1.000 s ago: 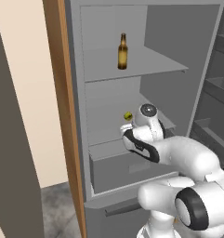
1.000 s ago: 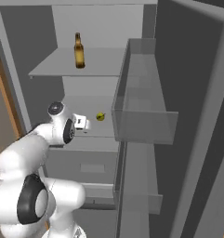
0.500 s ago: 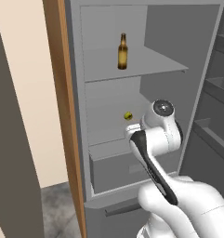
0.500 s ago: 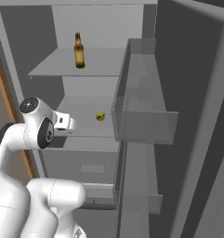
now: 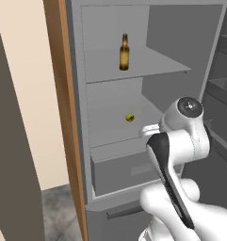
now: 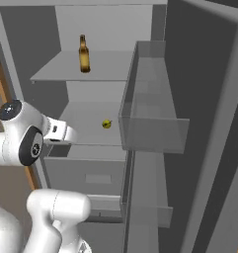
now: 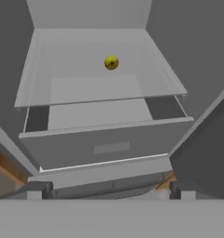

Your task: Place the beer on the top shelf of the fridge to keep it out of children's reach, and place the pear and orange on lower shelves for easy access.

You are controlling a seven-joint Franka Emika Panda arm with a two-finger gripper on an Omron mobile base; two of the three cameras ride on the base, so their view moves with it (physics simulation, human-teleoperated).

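- While the fingers [image 7: 111, 189] stand spread wide at the bottom corners of the hand view, nothing lies between them; they hold no fruit.
- Just beyond them, mid-frame in the hand view, is the drawer [image 7: 108, 144], pulled partly open, with the lower shelf [image 7: 62, 69] above it.
- The pear [image 7: 111, 62] sits alone on that lower shelf, in the upper middle of the hand view, well apart from the fingers.
- The beer [image 5: 124, 52] stands upright on the top shelf [image 5: 152, 66], upper middle of the left base view, inside the fridge [image 6: 209, 148].
- I cannot make out the orange anywhere, so that fruit likely remains to be fetched.
- Risk: the arm's elbow is near the fridge opening; a wide swing out could clip the drawer front or the door bin [image 6: 155, 118] at right of the right base view.
- Risk: the round pear could roll forward if the shelf is jolted.
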